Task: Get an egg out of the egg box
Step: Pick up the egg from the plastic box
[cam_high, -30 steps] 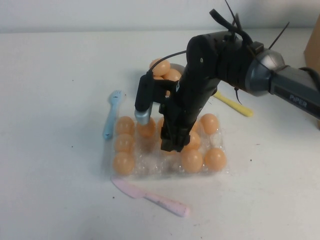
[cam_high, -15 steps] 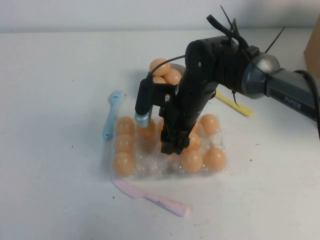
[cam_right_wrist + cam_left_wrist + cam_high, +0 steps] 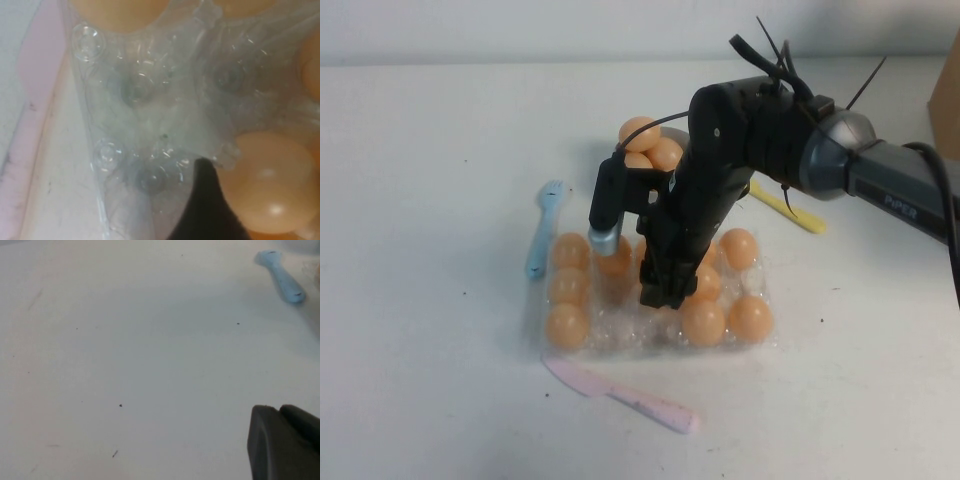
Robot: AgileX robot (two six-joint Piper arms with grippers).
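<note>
1. We are seeing the right gripper (image 3: pixel 663 290) reaching down into the middle of the egg box (image 3: pixel 620 335), among the eggs; its fingers are parted.
2. In the right wrist view, one dark finger (image 3: pixel 205 210) is sitting just beside the egg (image 3: pixel 272 182), over the box's clear cups.
3. The left gripper (image 3: pixel 285 440) is hovering over bare table (image 3: pixel 125 340), well apart from the box; its fingers are shut.
4. A blue fork (image 3: pixel 543 228) and a pink knife (image 3: pixel 620 395) are lying beside the box.

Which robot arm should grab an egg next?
Right. The right gripper is already down in the egg box, beside an egg. The left gripper sits over bare table, away from the box.
</note>
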